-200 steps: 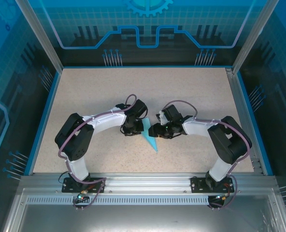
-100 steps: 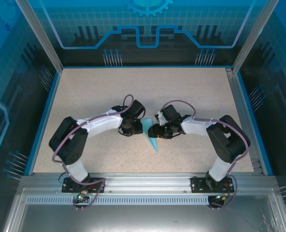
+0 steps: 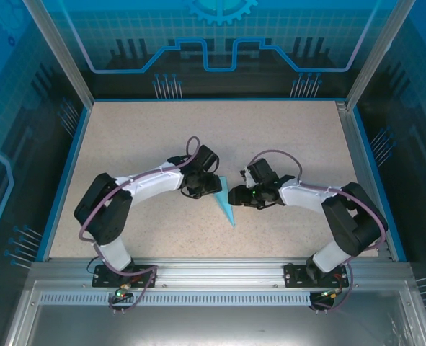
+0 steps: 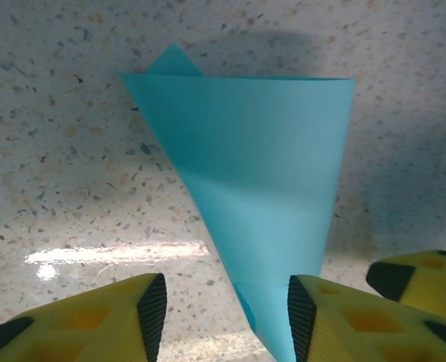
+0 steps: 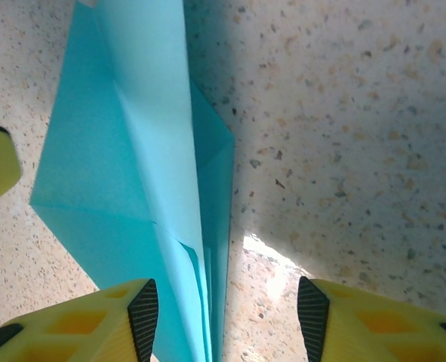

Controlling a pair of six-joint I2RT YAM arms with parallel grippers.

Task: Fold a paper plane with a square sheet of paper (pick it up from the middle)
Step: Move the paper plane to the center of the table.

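— On the left, how's the hand (image 4: 224, 302)?
— Spread, loosely flanking the narrow end of the paper plane (image 4: 260, 188).
— Where's it lying?
— On the surface (image 3: 162, 137), between both arms, tip toward their bases.
— Right hand (image 5: 229, 302)?
— Spread too, straddling the folded edge.

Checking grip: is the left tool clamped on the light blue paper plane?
No, the left tool stands open around the light blue paper plane.
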